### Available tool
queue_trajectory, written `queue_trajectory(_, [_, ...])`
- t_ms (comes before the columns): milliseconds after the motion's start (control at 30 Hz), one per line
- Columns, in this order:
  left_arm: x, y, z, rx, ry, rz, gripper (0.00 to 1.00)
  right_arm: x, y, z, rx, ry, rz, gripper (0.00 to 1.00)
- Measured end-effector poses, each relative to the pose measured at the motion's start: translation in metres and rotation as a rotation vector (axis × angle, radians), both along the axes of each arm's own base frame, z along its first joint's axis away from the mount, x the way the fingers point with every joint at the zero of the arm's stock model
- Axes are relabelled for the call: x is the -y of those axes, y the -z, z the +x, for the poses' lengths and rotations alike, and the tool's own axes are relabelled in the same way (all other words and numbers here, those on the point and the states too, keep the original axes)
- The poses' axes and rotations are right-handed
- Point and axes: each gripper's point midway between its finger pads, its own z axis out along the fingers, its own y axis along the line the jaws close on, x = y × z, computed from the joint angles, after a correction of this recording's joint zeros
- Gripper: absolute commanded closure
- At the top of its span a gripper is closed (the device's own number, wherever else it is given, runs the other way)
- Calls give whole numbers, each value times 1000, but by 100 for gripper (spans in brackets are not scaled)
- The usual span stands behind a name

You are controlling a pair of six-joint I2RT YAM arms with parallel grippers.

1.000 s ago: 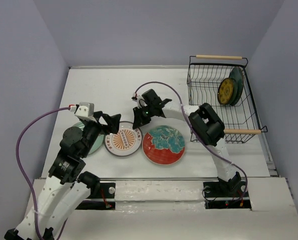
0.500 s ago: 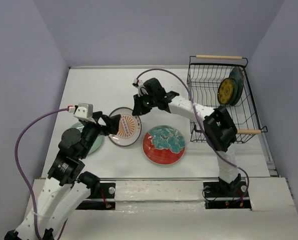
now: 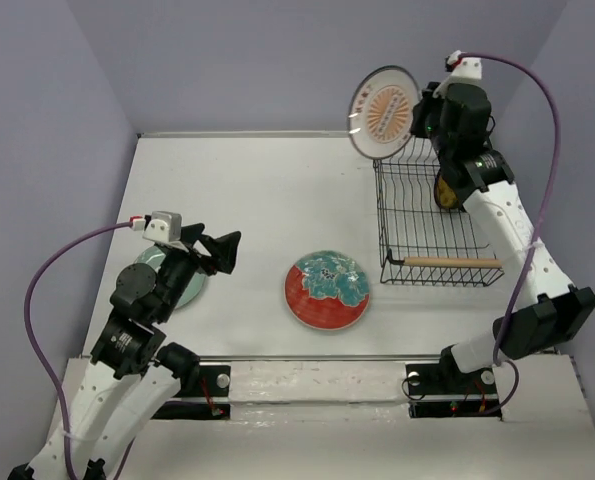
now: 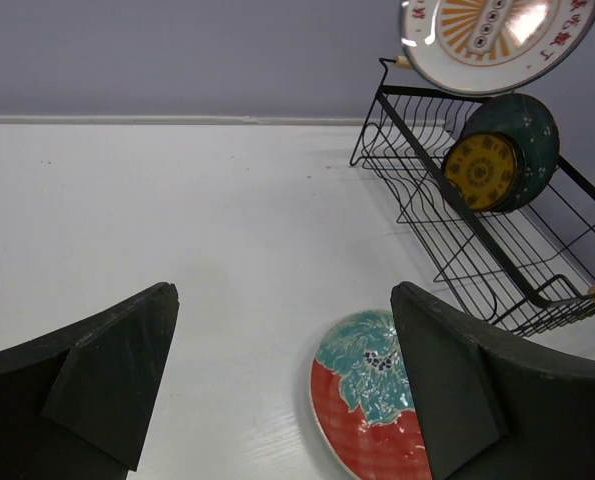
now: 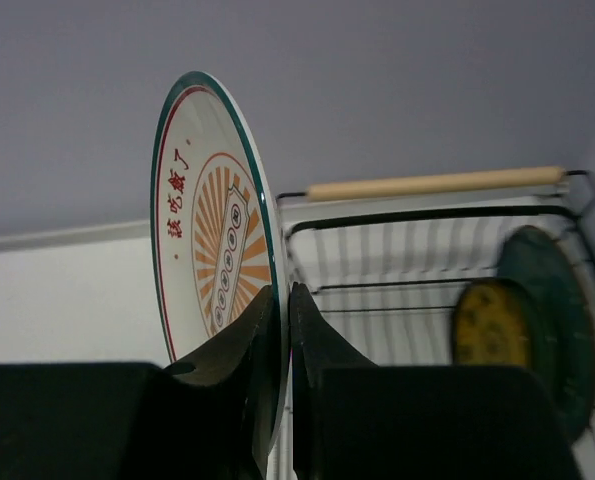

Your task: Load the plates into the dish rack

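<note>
**One plate airborne on a thin rim pinch**

Watching the right tool (image 5: 282, 300) clamping the white plate with orange centre (image 3: 384, 111) by its right rim. Plate is riding upright, high over the far end of the dish rack (image 3: 381, 200). Edge-only grip on glaze, so I'm expecting it to be pivoting or slipping if the wrist is swinging hard on the way down. A drop from there is hitting wire or tabletop (image 3: 237, 180). Rim could also be catching the far wooden handle (image 5: 432, 183) or a wire instead of seating in a slot. Already standing against the rack's right side are the yellow-brown plate (image 4: 485, 170) and dark teal plate (image 4: 532, 140), and a sloppy descent is clipping them. Over on the other arm, the left tool (image 3: 227, 252) is hanging wide and empty near the pale mint plate (image 3: 187, 290). Lying mid-tabletop is the red plate (image 3: 327, 290), apart from the rack.
</note>
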Motion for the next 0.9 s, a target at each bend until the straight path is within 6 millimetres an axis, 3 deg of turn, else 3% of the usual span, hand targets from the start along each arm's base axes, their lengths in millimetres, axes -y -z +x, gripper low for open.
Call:
queue_trajectory(67, [2,-1,-2,4,11,-2,1,55,-19,-4,50,214,-85,93])
queue_trajectory(133, [4,-1,-3,4,22,-2,1,84,-23,-7,56,334,-151,93])
queue_trajectory(200, [6,-1,-4,4,33,-1,1,111,-17,-7,30,437,-240,93])
queue_trajectory(333, [10,-1,-7,4,54,-1,1,146,19,4,-76,546,-394,93])
queue_trajectory(500, [13,-1,-8,4,69,-1,1,169,73,18,-217,570,-559,93])
queue_trajectory(633, [14,-1,-9,4,72,-1,1,174,105,27,-288,548,-655,93])
queue_trajectory(900, [15,-1,-9,4,76,-1,1,180,117,48,-283,537,-736,93])
